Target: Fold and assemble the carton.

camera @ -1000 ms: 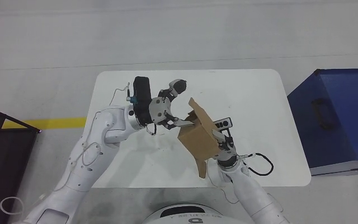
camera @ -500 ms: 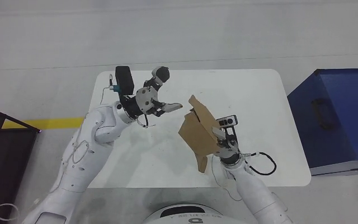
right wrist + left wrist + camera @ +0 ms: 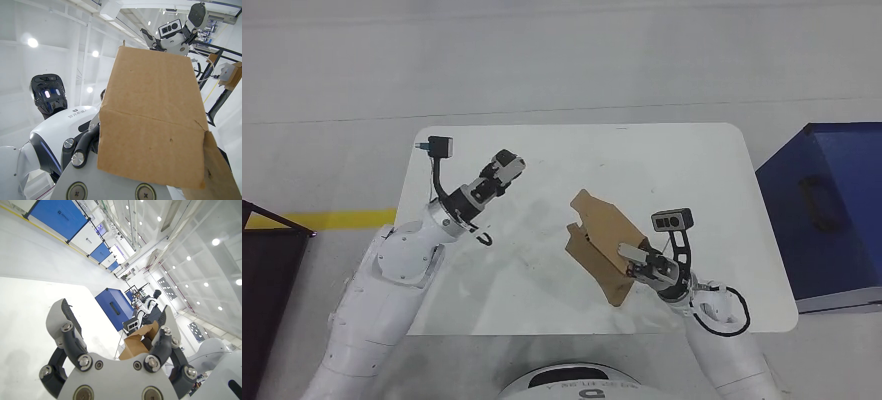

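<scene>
A yellow floor stripe (image 3: 337, 218) ran off past the left end of the white table (image 3: 702, 160). Over the table's left part hung the left gripper (image 3: 504, 165), its two ribbed fingers (image 3: 64, 317) spread wide apart with nothing between them, well apart from the carton (image 3: 598, 243). The carton sat right of the table's middle, toward the near edge. It was plain brown cardboard, only partly formed and tilted, with a round-cornered flap (image 3: 592, 207) sticking out on its far side and loose panels hanging at its left and near ends. Seen from the right wrist, its broad wall was crossed by one straight crease, marked by a few small dents and frayed at one corner. Whether its lower edge touched the tabletop could not be made out. The right gripper (image 3: 630, 256) was clamped on the carton's right side. One dark finger pressed against the cardboard's edge, and the other was hidden behind the wall. Beyond the table's right end, well apart from everything on it, stood a blue bin (image 3: 827, 215) on the floor
</scene>
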Robot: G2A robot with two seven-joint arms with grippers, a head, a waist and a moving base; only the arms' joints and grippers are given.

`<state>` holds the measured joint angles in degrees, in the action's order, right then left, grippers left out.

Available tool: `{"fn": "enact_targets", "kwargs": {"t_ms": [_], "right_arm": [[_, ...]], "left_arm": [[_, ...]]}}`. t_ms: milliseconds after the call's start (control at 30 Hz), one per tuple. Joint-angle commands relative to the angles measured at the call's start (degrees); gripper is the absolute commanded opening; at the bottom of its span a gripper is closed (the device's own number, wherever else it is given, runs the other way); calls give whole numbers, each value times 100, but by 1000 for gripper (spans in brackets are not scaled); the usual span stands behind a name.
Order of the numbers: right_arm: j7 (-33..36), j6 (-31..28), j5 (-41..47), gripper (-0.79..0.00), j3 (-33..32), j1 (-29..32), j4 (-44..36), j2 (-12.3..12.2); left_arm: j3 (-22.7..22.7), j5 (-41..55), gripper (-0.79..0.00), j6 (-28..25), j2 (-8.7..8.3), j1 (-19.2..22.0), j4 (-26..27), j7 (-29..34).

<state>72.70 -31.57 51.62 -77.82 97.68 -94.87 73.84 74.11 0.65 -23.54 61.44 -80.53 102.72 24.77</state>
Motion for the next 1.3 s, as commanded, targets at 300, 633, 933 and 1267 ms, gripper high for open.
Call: {"fn": "enact_targets", "kwargs": {"t_ms": [300, 633, 933, 1267], "right_arm": [[-264, 70, -266, -785, -103, -11, 42, -38], [14, 93, -186, -785, -153, 35, -13, -90], [-115, 88, -181, -785, -148, 31, -44, -86], [59, 409, 112, -785, 100, -243, 261, -80]], "left_arm": [[0, 5423, 0, 1314, 72, -401, 394, 1626], [-89, 5877, 0, 2692, 46, -448, 263, 2442], [-115, 4561, 0, 2094, 32, -339, 217, 2101], [-4, 5422, 0, 2501, 48, -511, 466, 2342]]}}
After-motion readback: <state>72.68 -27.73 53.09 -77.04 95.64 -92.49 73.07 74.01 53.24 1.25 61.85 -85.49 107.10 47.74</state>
